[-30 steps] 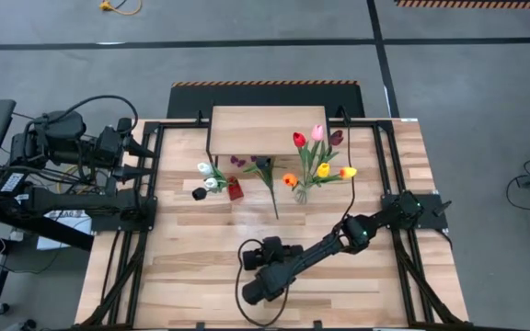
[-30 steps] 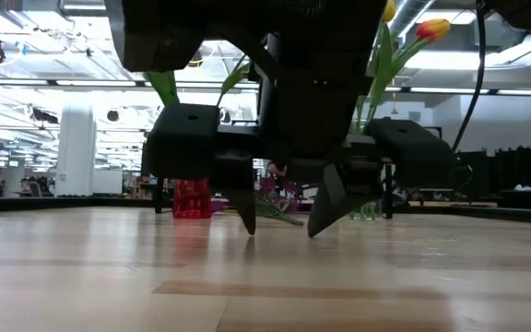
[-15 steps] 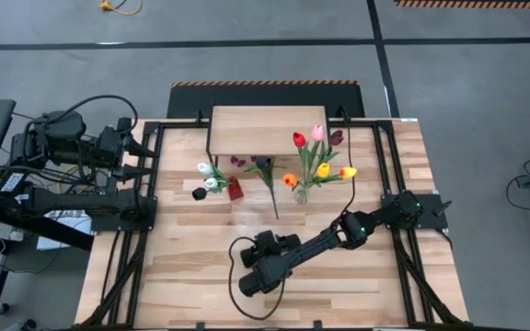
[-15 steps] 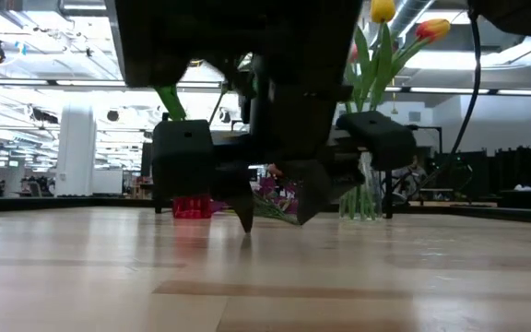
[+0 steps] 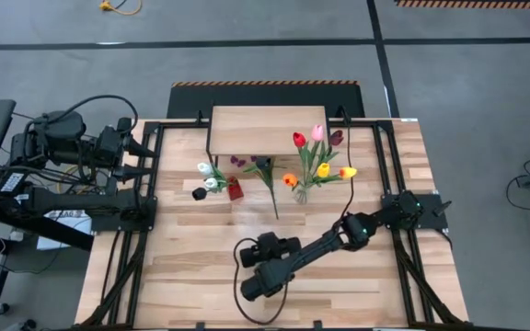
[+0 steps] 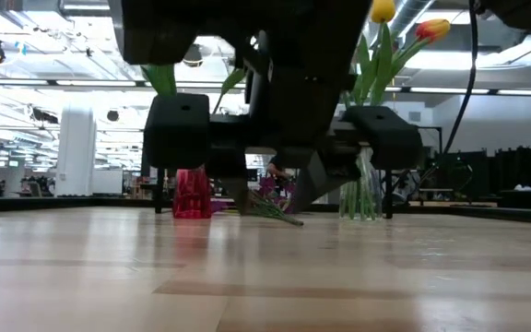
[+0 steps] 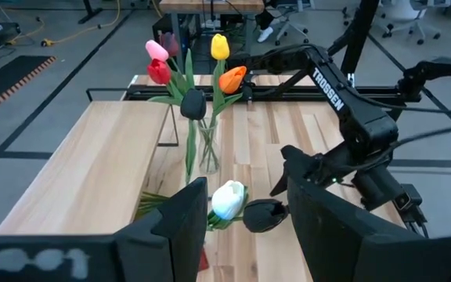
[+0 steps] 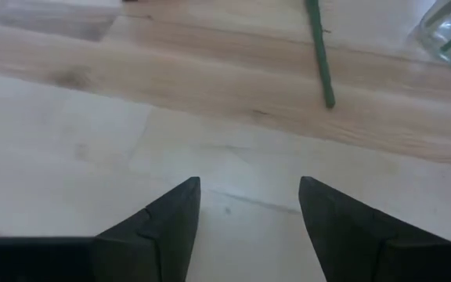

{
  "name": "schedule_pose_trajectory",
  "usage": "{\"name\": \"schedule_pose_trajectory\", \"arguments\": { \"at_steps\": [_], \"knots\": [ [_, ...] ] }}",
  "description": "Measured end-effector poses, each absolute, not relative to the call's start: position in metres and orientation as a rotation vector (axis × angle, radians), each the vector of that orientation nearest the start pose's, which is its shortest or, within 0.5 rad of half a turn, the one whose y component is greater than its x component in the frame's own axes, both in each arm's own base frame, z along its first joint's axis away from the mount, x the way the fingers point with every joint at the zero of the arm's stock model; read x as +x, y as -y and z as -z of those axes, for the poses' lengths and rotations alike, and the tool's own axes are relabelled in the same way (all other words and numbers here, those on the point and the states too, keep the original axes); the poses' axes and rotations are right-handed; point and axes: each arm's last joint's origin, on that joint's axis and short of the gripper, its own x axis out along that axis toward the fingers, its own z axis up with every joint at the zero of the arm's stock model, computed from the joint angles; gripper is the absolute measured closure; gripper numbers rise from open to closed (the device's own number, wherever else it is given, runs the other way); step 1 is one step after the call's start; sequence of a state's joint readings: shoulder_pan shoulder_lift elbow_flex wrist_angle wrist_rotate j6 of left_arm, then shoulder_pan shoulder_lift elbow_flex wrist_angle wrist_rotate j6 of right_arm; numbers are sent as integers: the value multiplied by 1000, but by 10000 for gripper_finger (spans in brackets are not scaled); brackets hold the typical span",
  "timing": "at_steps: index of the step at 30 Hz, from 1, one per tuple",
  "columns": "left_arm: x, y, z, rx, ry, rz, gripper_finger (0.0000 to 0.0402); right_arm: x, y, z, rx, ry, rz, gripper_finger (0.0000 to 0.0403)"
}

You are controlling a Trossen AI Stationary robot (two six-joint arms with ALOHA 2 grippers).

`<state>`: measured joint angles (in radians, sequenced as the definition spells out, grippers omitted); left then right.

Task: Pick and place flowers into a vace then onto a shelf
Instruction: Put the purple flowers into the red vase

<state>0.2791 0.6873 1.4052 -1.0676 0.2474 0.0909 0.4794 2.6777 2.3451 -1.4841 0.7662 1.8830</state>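
Observation:
My right gripper (image 5: pixel 267 250) hangs open just above bare planks in the table's near middle (image 6: pixel 270 201). Its wrist view shows the open fingers (image 8: pixel 249 192) short of the free stem end (image 8: pixel 319 59) of the leafy purple-blossom sprig (image 5: pixel 265 175), which lies flat on the table. A clear glass vase (image 5: pixel 302 191) stands upright with red, pink, maroon, orange and yellow tulips (image 7: pixel 190 70). A red vase (image 5: pixel 235 190) holds white and black tulips (image 7: pixel 227 200). The shelf (image 5: pixel 267 131) stands at the far edge. My left gripper (image 5: pixel 136 152) waits open at the left edge (image 7: pixel 241 215).
Black frame rails (image 5: pixel 145 184) run along the table's left and right sides. The shelf's thin black legs (image 7: pixel 167 125) stand just behind the vases. Bare planks (image 5: pixel 191 267) stretch across the near half of the table around my right gripper.
My right gripper has risen a little off the tabletop and drawn slightly toward the far edge, tipping somewhat as it went. It has stayed open. The flowers, the vases and my left arm have kept still.

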Motion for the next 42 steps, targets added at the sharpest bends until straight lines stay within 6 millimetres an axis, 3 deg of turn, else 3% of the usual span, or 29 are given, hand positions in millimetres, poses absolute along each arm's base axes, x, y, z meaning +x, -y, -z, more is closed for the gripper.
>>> {"name": "schedule_pose_trajectory", "arguments": {
  "at_steps": [11, 15, 21, 30, 34, 38, 42],
  "knots": [
    [51, -7, -444, -6, -339, -17, 235, 433, -216, -114, 423, -648, 1233, 191],
    [51, -7, -445, -4, -339, -17, 235, 427, -229, -114, 389, -596, 1193, 191],
    [51, -7, -445, 0, -339, -16, 235, 413, -234, -93, 291, -608, 1185, 193],
    [51, -7, -444, 2, -339, -16, 235, 418, -236, -76, 339, -586, 1071, 195],
    [51, -7, -444, -5, -339, -17, 235, 410, -228, -74, 373, -545, 1008, 195],
    [51, -7, -445, 2, -339, -16, 235, 398, -208, -77, 511, -488, 1016, 195],
    [51, -7, -445, -5, -339, -17, 235, 390, -188, -78, 524, -484, 1015, 195]
  ]
}}
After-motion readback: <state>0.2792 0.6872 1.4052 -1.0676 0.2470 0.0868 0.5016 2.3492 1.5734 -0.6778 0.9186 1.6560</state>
